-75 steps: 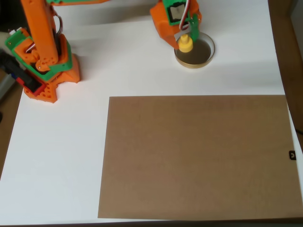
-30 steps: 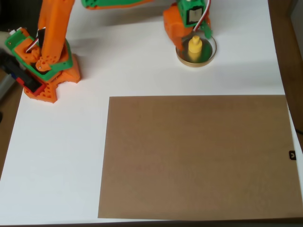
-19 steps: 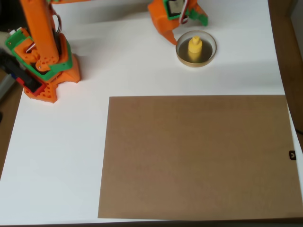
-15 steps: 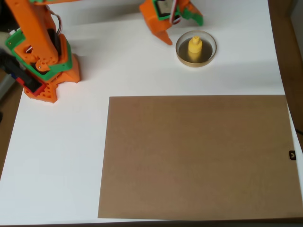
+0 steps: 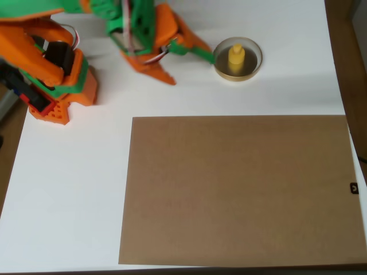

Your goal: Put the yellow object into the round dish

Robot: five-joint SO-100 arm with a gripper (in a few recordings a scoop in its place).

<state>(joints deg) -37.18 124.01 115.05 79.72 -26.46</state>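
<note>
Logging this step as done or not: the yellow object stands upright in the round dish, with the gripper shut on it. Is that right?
Not quite. The overhead view shows the yellow object upright in the round dish, but the gripper is not shut on it. It is open, off to the dish's left over the white table, holding nothing.

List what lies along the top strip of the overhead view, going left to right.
Arm base → claw, open → round dish with the yellow object standing inside it. The brown board lies below this strip, nearer the bottom edge.
</note>
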